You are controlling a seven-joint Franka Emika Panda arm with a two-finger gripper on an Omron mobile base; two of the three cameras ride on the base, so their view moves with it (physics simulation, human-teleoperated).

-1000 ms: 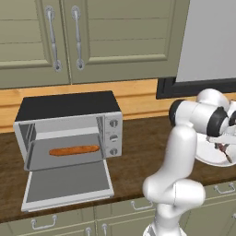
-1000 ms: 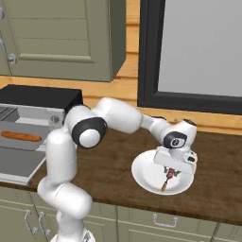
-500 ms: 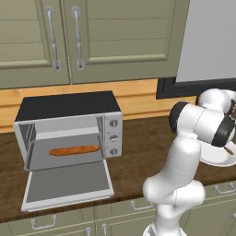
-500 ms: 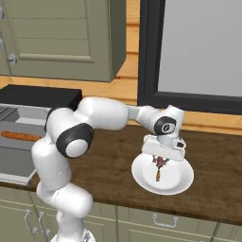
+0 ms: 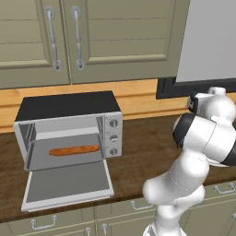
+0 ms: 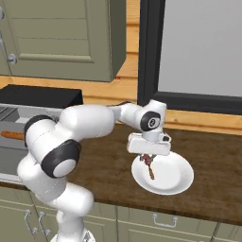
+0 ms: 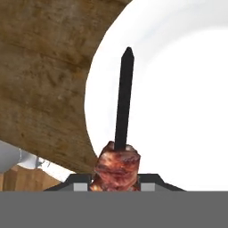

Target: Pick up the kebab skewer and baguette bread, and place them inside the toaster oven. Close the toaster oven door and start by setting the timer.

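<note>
The step in hand is judged to be the pick-up of the kebab skewer [image 6: 149, 165]. The gripper [image 6: 147, 156] is seen closed on the skewer's meat end, over the left part of the white plate [image 6: 177, 182], which sits near the front edge of the counter [image 6: 212, 156]. In the hand view the dark stick [image 7: 123, 100] points away from the jaws, with a red-brown meat chunk [image 7: 116, 165] pinched between them; whether the skewer is clear of the plate or just touching it cannot be told for certain, though it appears slightly raised.

The baguette bread [image 5: 73, 150] is already laid inside the toaster oven [image 5: 69, 126], an orange-brown slim loaf lying lengthwise on the rack. The toaster oven door [image 5: 69, 184] is dropped fully open, near the counter's front edge.

The next move is judged to call for a clean lift, a long carry leftwards along the counter, and an insertion beside the loaf without the stick being caught on the door frame.
</note>
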